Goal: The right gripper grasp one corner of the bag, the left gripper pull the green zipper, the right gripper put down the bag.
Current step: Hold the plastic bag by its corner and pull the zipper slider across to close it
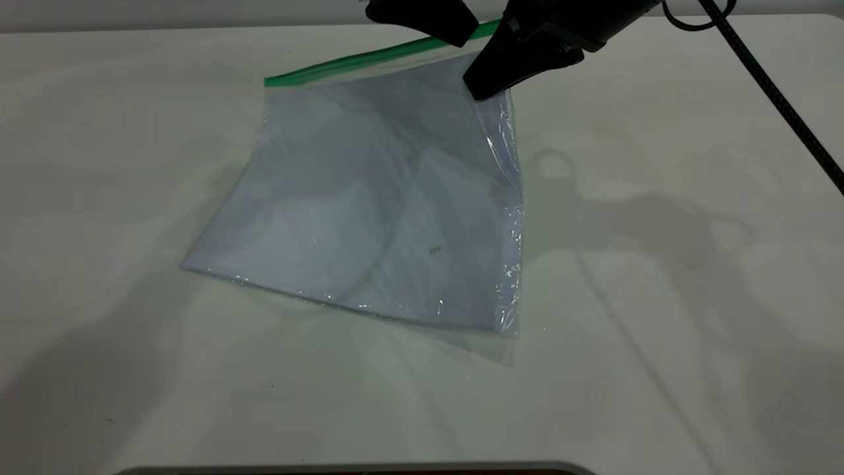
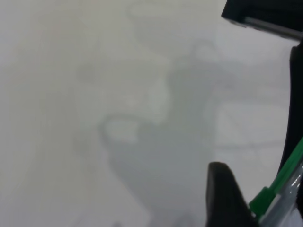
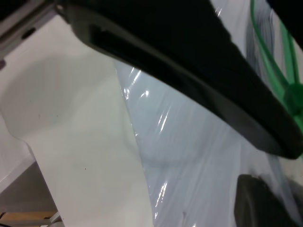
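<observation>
Nearest you lies the bare front of the table (image 1: pixel 422 409); on it rests the low edge of the bag (image 1: pixel 369 218), its clear plastic wrinkled and shiny along the right side; the pale sheet inside slopes upward away from you, so the far part of the bag is lifted off the table; along that far edge runs the green zipper (image 1: pixel 356 63), its left end free. At the far right the right gripper (image 1: pixel 484 86) is clenched on the corner of the bag (image 1: pixel 491 33), holding it raised; just beside it, at the top edge, you see the left gripper (image 1: pixel 461 36) at the zipper; whether it is pinching the strip you cannot tell.
</observation>
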